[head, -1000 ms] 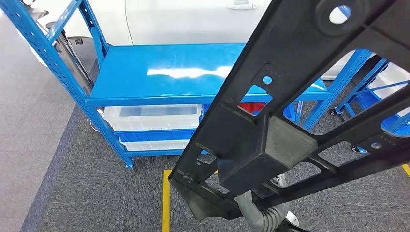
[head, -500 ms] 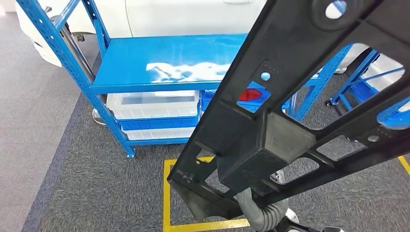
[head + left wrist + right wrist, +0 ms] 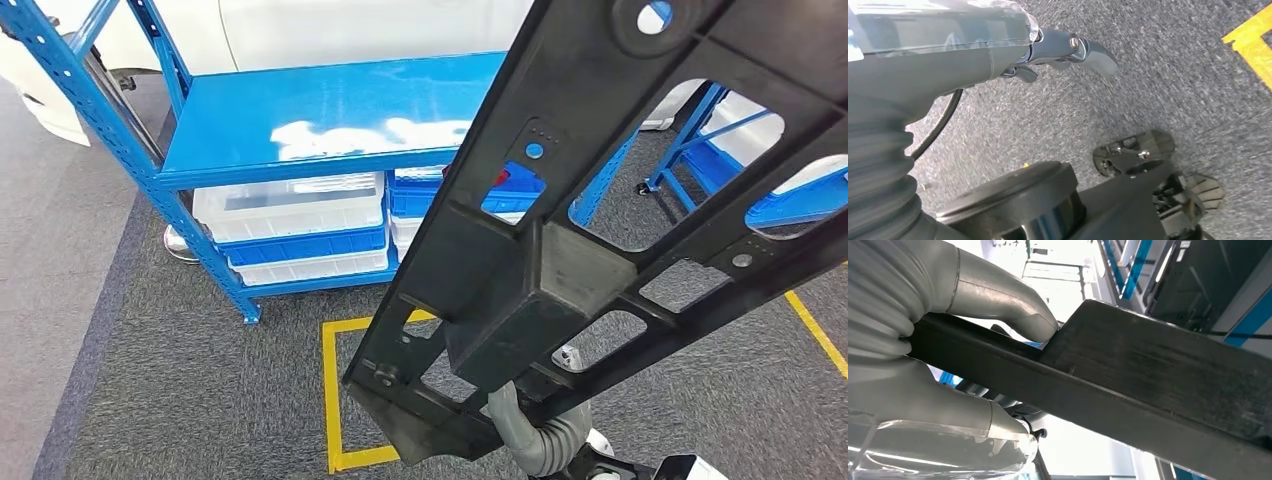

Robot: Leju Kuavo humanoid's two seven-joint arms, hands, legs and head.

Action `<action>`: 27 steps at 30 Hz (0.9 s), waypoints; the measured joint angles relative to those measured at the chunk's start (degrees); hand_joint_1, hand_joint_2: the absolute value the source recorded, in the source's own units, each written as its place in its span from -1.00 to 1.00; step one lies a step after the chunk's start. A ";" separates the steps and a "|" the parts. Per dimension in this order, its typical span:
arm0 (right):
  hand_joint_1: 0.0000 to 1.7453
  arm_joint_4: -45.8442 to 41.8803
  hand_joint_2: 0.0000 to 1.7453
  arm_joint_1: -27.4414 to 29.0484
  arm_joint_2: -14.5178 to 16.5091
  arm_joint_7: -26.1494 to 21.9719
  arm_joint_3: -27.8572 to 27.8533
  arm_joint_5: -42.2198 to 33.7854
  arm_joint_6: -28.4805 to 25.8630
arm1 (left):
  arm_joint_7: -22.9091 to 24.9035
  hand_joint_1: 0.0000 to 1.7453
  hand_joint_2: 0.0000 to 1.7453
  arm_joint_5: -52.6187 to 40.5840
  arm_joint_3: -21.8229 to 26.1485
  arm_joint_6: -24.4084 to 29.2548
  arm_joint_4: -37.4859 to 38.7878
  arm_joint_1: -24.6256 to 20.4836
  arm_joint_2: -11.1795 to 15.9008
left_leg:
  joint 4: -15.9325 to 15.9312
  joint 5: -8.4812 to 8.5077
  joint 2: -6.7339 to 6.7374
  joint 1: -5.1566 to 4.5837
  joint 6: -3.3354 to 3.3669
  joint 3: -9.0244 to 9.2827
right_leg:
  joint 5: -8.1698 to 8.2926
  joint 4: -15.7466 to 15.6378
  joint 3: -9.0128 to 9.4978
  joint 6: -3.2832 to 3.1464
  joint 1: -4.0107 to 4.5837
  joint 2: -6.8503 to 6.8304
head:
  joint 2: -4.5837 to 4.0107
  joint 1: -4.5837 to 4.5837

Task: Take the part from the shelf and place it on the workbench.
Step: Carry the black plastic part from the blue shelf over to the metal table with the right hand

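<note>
A large black plastic frame part (image 3: 545, 290), with ribs and cut-out openings, rises slantwise across the head view in front of me. My right hand (image 3: 973, 285) grips its lower edge (image 3: 1158, 365), thumb pressed on one face and fingers on the other. The right arm's grey ribbed cover (image 3: 545, 445) shows under the part. Beyond stands a blue metal bench rack with a bare flat top (image 3: 330, 110). My left hand (image 3: 1063, 47) hangs over the carpet, a dark finger stretched out and nothing in it.
White and blue bins (image 3: 290, 205) sit on the rack's lower shelves. A white car (image 3: 350, 30) stands behind it, and a second blue rack (image 3: 740, 150) is at the right. Yellow tape (image 3: 330, 400) marks a square on the grey carpet before the rack.
The camera has moved: the blue rack has slid left in the picture and more of the yellow floor square shows. The part stays held the same way in my right hand.
</note>
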 joint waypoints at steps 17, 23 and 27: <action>1.00 -1.64 1.00 3.45 0.00 -0.57 -1.74 1.37 -0.57 | 0.10 -1.00 1.00 -0.73 -0.81 0.11 -0.04 0.22 -0.10 | 2.79 -1.56 7.51 0.01 -1.50 -1.87 | -1.73 0.14 1.18 -0.84 -0.58 -6.32 | -0.01 0.02; 1.00 -1.76 1.00 3.52 0.02 -0.72 -1.93 1.30 -0.43 | 0.21 -1.00 1.00 -0.44 -0.78 0.50 -0.04 0.48 -0.09 | 16.40 -6.62 3.11 0.25 -1.87 -7.76 | -1.25 0.24 0.72 -1.58 -0.44 -2.19 | -0.01 0.02; 1.00 -1.79 1.00 3.41 0.03 -0.63 -1.99 0.86 -0.46 | 0.46 -1.00 1.00 -0.40 -0.79 0.75 -0.04 1.10 0.02 | 2.99 -0.22 -1.27 0.57 -1.12 -1.89 | -1.07 0.78 0.31 -0.72 -0.49 0.80 | -0.01 0.02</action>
